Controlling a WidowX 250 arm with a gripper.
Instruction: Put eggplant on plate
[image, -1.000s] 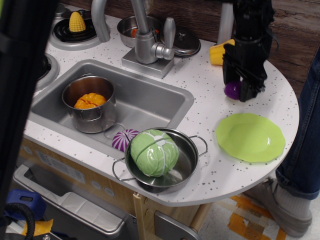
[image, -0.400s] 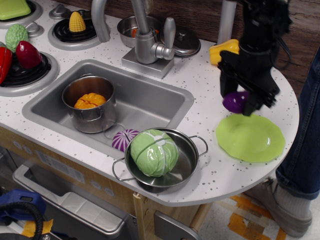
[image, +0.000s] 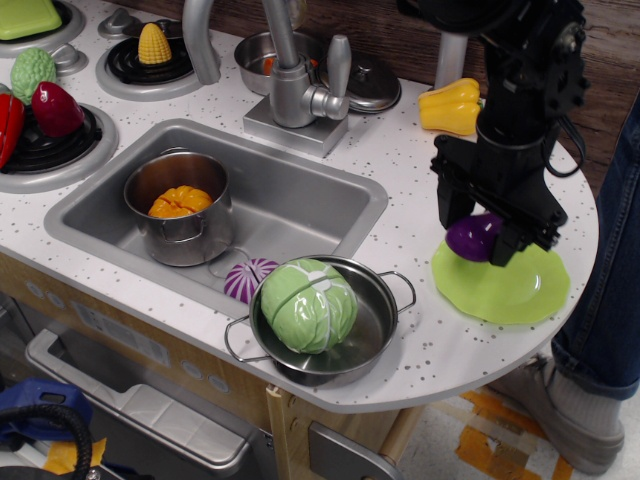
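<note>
My black gripper (image: 478, 238) is shut on the glossy purple eggplant (image: 471, 238) and holds it just above the left part of the lime-green plate (image: 515, 287). The plate lies flat on the speckled white counter at the right end. The eggplant's green stem cap is hidden by the fingers. I cannot tell whether the eggplant touches the plate.
A steel two-handled pan (image: 375, 330) with a green cabbage (image: 308, 305) stands at the front edge, a purple-and-white striped vegetable (image: 245, 279) beside it. A yellow pepper (image: 450, 106) lies behind the arm. The sink (image: 290, 200) holds a pot (image: 178, 215). A person's leg (image: 605, 300) stands at the right.
My gripper has carried the eggplant from the counter behind the plate forward, until it is over the plate's left part. A dark blur that covered the left side is gone.
</note>
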